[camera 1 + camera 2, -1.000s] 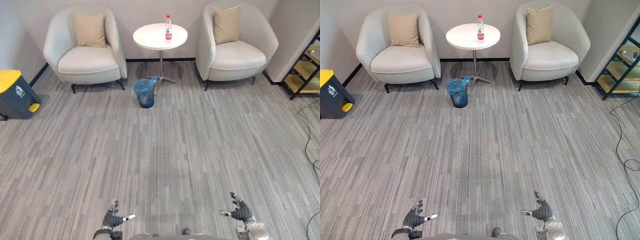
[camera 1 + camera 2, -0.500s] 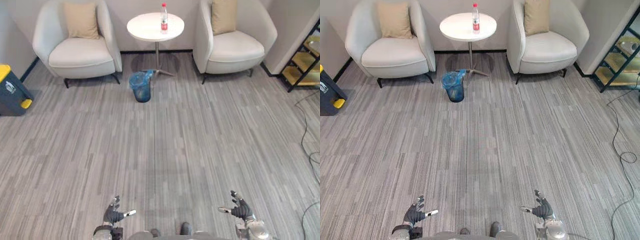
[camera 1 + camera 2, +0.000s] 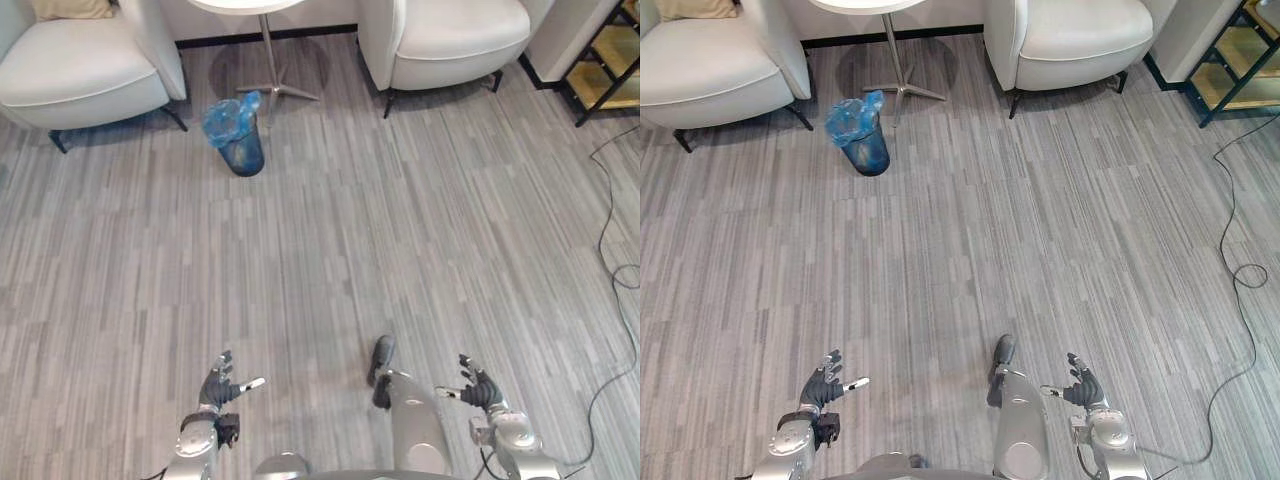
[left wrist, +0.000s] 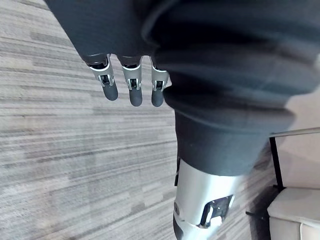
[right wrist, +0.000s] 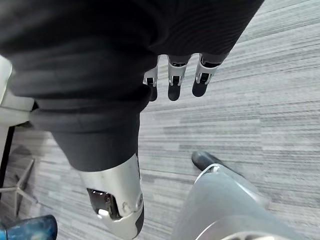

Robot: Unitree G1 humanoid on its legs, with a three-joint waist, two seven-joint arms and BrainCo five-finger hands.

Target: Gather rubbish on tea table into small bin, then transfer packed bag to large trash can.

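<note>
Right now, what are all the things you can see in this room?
left armchair: one, off-white, far left
right armchair: one, off-white, far side, right of the table
cushion: one, beige, on the left armchair
tea table: one, white top on a metal leg, between the armchairs
small bin: one, dark with a blue bag, on the floor before the table
shelf: one, black frame with wooden boards, far right
floor: grey striped
left hand: one, silver and dark, open, near left
right hand: one, silver and dark, open, near right

Small bin (image 3: 240,148) upright on floor, blue bag (image 3: 229,113) lining it
</note>
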